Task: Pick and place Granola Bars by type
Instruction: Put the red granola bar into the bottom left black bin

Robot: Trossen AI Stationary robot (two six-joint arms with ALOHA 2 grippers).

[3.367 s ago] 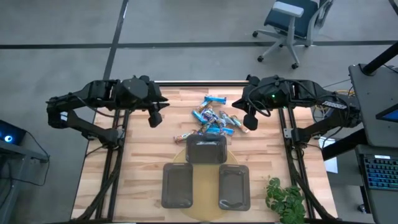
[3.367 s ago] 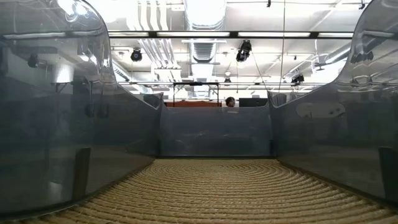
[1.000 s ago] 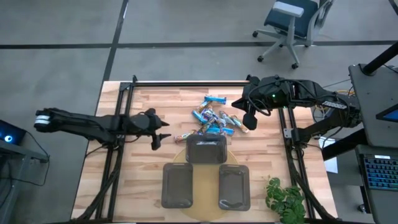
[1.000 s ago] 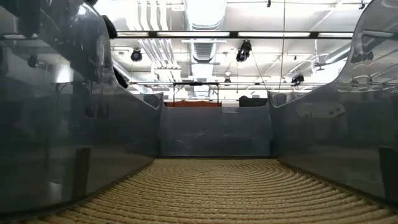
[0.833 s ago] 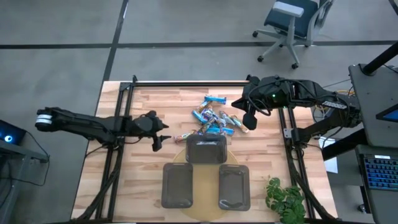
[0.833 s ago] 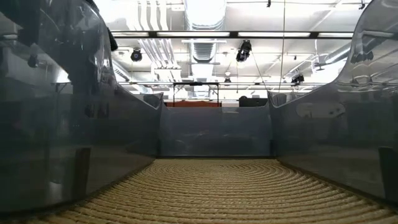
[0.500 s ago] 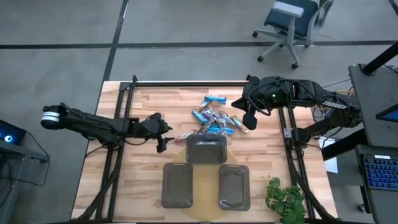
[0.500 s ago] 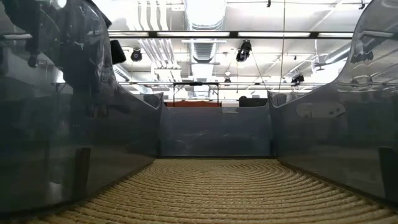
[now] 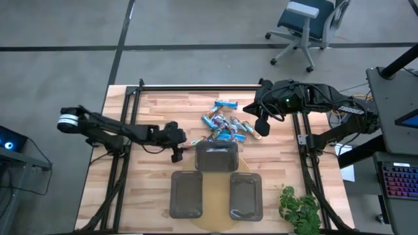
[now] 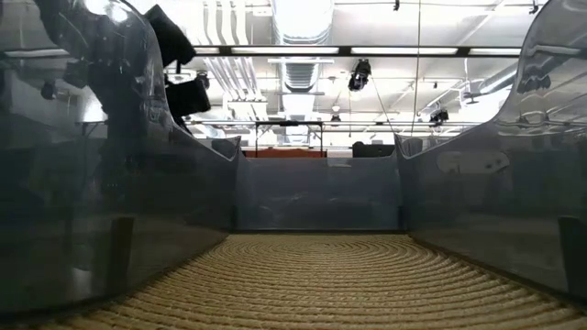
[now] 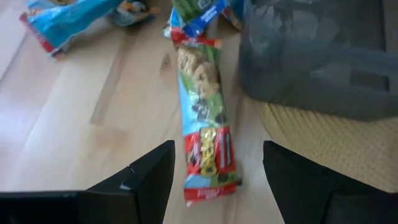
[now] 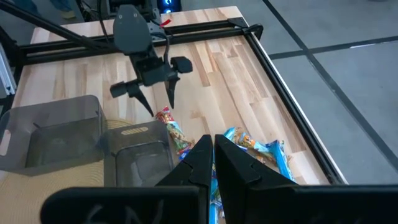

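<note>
Sorting is at the first pick: three grey trays point(image 9: 187, 194) sit empty, the Granola Bars point(image 9: 223, 125) piled beyond them. Left gripper point(image 11: 214, 171), jaws open, hovers over one green-edged bar point(image 11: 203, 121) beside the nearest tray; it should descend and close. Right gripper point(image 12: 212, 163) waits shut.

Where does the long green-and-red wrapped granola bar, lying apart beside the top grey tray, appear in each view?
High view: granola bar, left of the grey plastic tray.
Low view: not in it.
Left wrist view: centre, tray corner beside it.
Right wrist view: under the open left gripper, bar beside tray.
</note>
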